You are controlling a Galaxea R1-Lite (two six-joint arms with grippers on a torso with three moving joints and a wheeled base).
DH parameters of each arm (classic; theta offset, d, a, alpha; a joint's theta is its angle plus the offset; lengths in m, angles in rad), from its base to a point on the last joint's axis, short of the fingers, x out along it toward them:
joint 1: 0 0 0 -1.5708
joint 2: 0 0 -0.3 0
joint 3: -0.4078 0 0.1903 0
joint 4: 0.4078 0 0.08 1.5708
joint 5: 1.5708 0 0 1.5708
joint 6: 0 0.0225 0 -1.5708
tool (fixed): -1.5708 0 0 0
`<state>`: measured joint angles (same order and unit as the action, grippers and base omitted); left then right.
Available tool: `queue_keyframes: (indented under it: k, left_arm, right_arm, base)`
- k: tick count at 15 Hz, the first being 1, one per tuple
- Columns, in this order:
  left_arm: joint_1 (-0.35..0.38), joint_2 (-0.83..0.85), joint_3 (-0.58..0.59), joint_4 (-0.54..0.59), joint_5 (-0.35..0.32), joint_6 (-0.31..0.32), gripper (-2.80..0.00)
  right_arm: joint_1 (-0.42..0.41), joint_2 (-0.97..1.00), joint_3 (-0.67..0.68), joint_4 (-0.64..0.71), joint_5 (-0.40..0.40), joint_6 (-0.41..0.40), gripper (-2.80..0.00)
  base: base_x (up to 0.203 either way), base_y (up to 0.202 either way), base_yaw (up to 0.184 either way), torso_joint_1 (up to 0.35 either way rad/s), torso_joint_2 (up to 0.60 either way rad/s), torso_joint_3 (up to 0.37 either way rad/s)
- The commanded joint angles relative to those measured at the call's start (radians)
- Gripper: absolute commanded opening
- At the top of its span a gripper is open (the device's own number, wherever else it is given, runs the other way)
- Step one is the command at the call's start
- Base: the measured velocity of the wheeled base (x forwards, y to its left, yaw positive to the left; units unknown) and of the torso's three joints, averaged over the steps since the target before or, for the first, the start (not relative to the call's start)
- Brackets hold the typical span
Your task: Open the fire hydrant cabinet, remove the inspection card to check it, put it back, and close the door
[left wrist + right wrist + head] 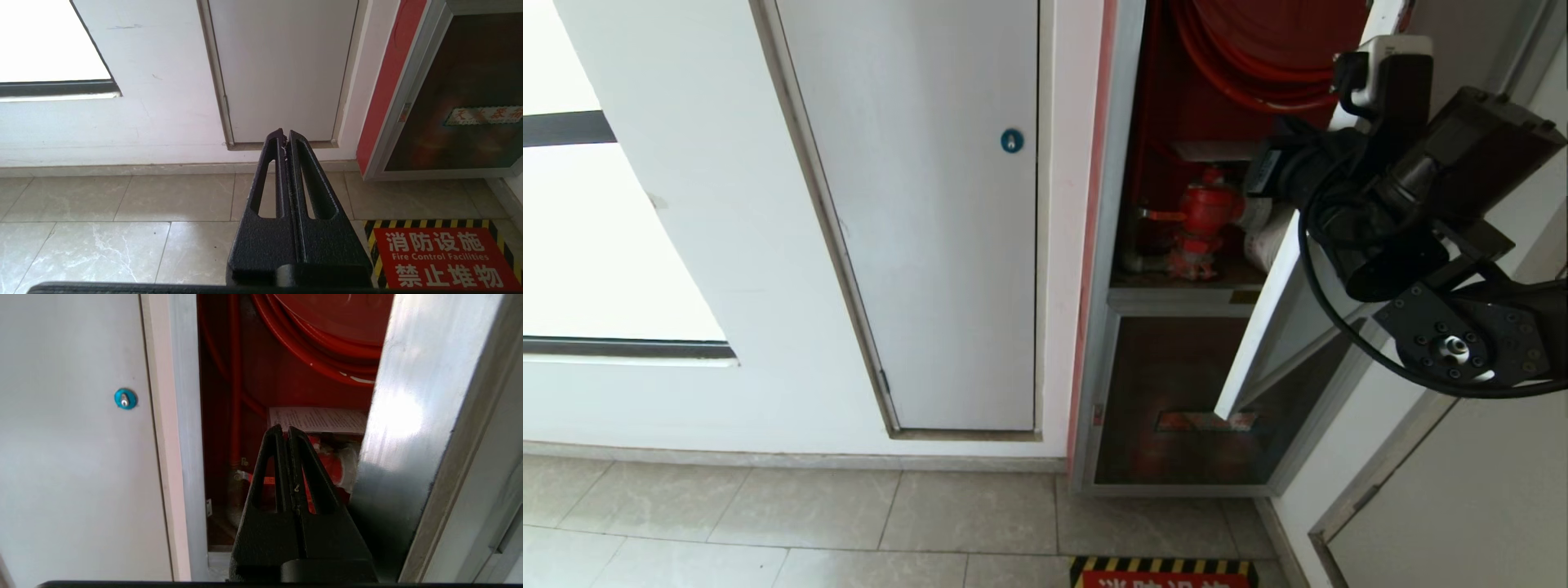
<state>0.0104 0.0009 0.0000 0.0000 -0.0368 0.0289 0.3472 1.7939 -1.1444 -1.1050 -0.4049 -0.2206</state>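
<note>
— Well, where does the thin whitish printed inspection card (318, 419) sit?

— Inside the silver-framed, red-lined fire hydrant cabinet (1176, 122), lying flat above the red valve (1205, 214) and below the coiled red hose reel (327, 339). The silver-framed door (404, 428) stands swung open just beside it.

— And the arms?

— The right gripper (284, 430) points into the opening with its black fingers pressed together, holding nothing, its tips near the card's front edge. The left gripper (285, 134) hangs low over the tiled floor (122, 228), likewise pinched closed and empty.

— How would the card handle?

— I'd judge it light, limp paper, easily creased or torn. The jaws must part first, then pinch the near free edge lightly; it looks slippery enough to slide out. Gripping deeper risks crumpling it against the valve.
</note>
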Motion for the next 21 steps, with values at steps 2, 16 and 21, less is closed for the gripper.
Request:
queue_keyframes:
  k: [2,16,21]
  left_arm:
    - [0.0,0.0,0.001,0.0,0.0,0.0,-2.8]
    - [0.0,0.001,0.002,0.0,0.0,0.0,-2.8]
    - [0.0,0.001,0.0,0.0,0.0,0.0,-2.8]
  right_arm:
    - [-0.02,-0.052,0.063,-0.004,-0.002,-0.002,-2.8]
    - [-0.068,-0.229,0.263,-0.005,0.002,0.004,-2.8]
    - [-0.1,-0.278,0.328,-0.004,0.003,0.006,-2.8]
  base:
    - [0.0,0.0,0.0,0.0,0.0,0.0]
    - [0.0,0.0,0.0,0.0,0.0,0.0]
    - [0.0,0.0,0.0,0.0,0.0,0.0]
